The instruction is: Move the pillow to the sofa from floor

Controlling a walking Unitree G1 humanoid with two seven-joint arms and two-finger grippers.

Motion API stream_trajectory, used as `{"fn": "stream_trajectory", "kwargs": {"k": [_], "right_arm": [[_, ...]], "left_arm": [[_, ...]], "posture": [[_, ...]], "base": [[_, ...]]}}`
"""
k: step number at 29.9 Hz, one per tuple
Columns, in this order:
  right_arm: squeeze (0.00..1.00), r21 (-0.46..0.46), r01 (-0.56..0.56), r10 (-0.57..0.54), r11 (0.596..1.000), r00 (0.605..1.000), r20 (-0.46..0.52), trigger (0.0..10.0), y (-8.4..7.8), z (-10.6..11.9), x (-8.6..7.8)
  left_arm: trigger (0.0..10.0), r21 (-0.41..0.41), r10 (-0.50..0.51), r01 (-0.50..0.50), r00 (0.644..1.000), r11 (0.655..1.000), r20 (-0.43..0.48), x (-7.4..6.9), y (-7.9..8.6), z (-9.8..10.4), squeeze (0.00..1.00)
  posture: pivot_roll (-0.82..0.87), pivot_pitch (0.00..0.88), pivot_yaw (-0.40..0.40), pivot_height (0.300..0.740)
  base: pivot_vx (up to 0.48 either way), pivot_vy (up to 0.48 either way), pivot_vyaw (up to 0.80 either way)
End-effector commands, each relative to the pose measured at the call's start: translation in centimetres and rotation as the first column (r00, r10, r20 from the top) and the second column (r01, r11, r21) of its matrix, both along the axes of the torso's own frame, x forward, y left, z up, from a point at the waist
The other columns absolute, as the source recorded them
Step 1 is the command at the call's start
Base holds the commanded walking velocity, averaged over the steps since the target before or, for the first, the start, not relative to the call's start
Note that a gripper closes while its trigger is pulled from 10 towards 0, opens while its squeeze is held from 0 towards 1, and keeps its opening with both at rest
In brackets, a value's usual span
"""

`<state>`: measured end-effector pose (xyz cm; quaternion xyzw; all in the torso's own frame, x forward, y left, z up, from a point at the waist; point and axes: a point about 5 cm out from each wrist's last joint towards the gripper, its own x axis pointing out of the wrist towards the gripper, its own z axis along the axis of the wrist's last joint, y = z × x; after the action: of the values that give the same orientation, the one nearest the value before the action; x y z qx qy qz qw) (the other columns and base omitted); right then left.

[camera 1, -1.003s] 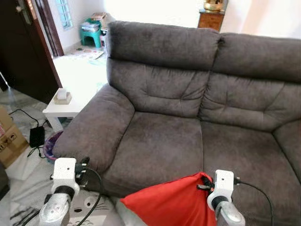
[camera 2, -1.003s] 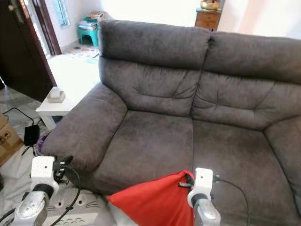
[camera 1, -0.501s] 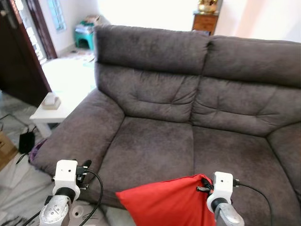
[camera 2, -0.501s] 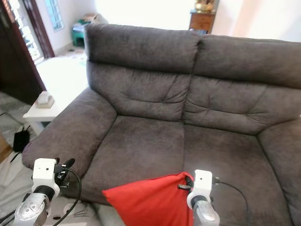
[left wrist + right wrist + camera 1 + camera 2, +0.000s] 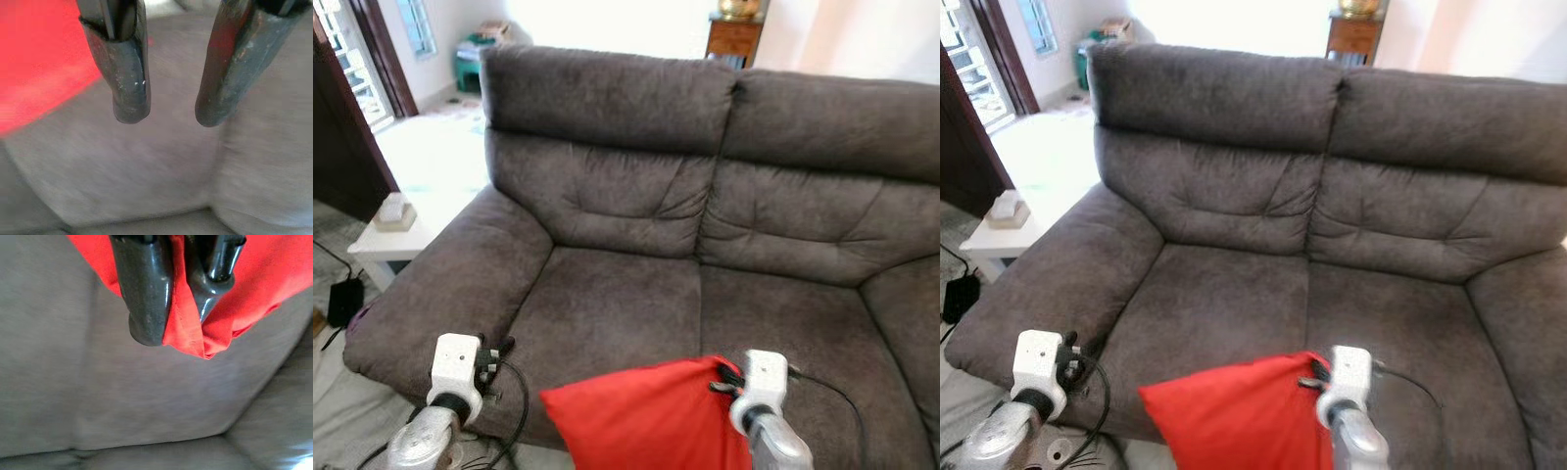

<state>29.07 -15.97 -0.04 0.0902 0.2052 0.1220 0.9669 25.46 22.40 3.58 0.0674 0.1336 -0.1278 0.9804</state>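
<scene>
At far left of the frame, a white side tabletop (image 5: 386,230) sits beside the grey sofa (image 5: 636,294). Lower left, left pincer (image 5: 168,110) hangs spread, gripping nothing. Bottom centre, red pillow (image 5: 646,416) hovers, apparently over the seat's front edge, its corner clamped by right pincer (image 5: 178,330).

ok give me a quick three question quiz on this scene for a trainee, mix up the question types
1. True or false: the right gripper is shut on a corner of the red pillow.
2. The left gripper is: A) open with nothing between its fingers, B) shut on the pillow, C) holding a cable.
3. Fill in: the small white side table stands beside the sofa's ____ armrest, by the robot's sides.

Key: 1 true; 2 A; 3 left.
</scene>
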Motion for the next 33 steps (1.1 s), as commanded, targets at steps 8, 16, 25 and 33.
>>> {"fn": "stream_trajectory", "kwargs": {"k": [8,16,25,33], "right_arm": [[0.00,-0.004,-0.298,0.290,0.955,0.926,0.242,10.0,1.5,5.4,3.2],[0.00,-0.034,-0.630,0.613,0.776,0.741,0.273,10.0,4.0,6.7,1.9],[0.00,-0.018,-0.688,0.661,0.726,0.689,0.297,10.0,4.0,7.4,1.0],[0.00,-0.020,-0.722,0.696,0.691,0.658,0.287,10.0,3.7,7.8,0.1]], "left_arm": [[10.0,0.078,-0.355,0.375,0.914,0.924,-0.194,-1.1,-1.4,-1.1,0.00],[10.0,0.206,-0.523,0.577,0.811,0.790,-0.263,-0.2,-2.3,-1.0,0.00],[10.0,0.270,-0.585,0.659,0.750,0.702,-0.309,0.8,-2.9,-0.8,0.00],[10.0,0.278,-0.571,0.631,0.775,0.725,-0.270,1.9,-2.5,-0.1,0.00]], "posture": [[0.14,0.000,-0.010,0.740],[0.12,0.000,-0.018,0.740],[0.09,0.000,-0.019,0.740],[0.07,0.000,-0.030,0.740]], "base": [[0.000,0.000,0.00],[0.000,0.000,0.00],[0.000,0.000,0.00],[0.000,0.000,0.00]]}}
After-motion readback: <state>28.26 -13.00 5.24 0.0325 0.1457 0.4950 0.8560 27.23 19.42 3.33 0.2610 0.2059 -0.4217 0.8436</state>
